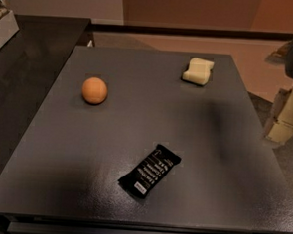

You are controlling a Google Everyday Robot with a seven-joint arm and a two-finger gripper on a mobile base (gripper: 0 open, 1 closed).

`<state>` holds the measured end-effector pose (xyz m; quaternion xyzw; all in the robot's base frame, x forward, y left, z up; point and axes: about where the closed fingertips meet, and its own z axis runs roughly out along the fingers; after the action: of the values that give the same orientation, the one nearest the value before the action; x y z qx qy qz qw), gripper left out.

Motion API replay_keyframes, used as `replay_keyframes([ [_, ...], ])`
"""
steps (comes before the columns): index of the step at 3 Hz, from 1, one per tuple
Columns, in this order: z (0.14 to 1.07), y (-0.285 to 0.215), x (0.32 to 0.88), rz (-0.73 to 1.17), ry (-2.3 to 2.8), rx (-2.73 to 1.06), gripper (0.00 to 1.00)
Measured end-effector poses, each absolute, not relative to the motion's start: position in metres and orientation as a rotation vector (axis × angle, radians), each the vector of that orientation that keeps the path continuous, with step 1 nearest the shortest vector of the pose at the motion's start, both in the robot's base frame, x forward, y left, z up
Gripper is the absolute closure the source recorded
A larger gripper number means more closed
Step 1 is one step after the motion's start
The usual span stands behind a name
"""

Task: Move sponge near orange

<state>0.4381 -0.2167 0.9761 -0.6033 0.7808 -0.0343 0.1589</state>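
The sponge [198, 71] is a pale yellow foam block with wavy sides, lying at the far right of the dark grey table [85, 150]. The orange [95, 90] is a small round fruit on the left part of the table, well apart from the sponge. My gripper [282, 126] hangs at the right edge of the view, beyond the table's right edge. It is below and to the right of the sponge, holds nothing, and is cut off by the frame.
A black snack bar wrapper [149, 170] lies near the table's front, about midway across. A dark counter [36, 43] adjoins the table on the left. Tan floor lies beyond the far edge.
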Motion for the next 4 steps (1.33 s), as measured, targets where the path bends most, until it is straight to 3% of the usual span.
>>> replay_keyframes([
  [2,0.974,-0.214,0.449,-0.085,2.246,-1.688,0.0],
  [4,0.95,-0.204,0.505,-0.01,2.322,-1.469,0.0],
])
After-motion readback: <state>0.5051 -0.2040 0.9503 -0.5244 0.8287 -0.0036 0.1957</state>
